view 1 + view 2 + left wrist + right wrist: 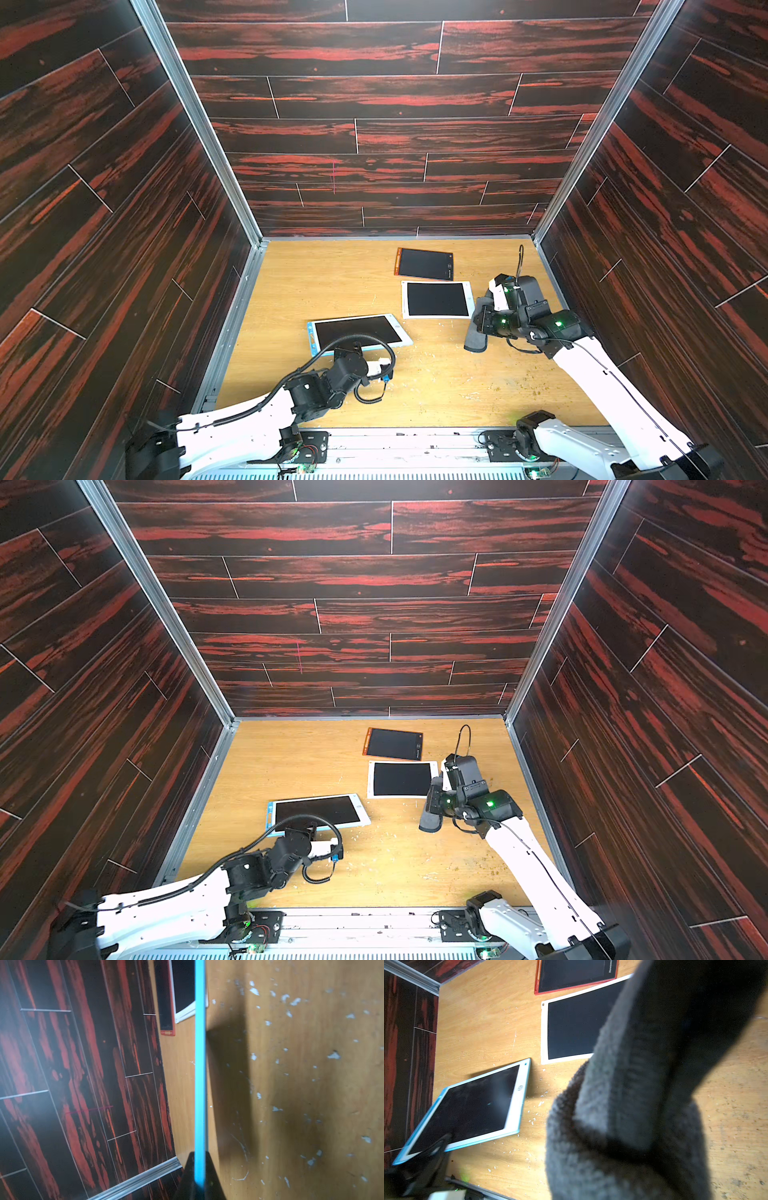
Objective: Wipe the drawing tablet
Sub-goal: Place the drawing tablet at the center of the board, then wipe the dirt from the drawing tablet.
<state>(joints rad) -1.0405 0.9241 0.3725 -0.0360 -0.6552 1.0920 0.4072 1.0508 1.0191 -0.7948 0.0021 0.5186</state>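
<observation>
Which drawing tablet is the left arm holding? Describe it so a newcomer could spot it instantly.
On the light wooden table, look nearest the left wall. The dark-screened rectangular tablet there sits pinched in the left tool. Unlike the white-framed tablet and orange-framed tablet lying flat beyond it, its white frame has a light-blue edge and it is tilted up.

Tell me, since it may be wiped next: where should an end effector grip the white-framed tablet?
Probably the near border, coming from the robot's side. The white-framed tablet lies flat and thin, so only its rim offers purchase; the orange tablet crowds the far edge, and the grey cloth hangs by the right edge.
</observation>
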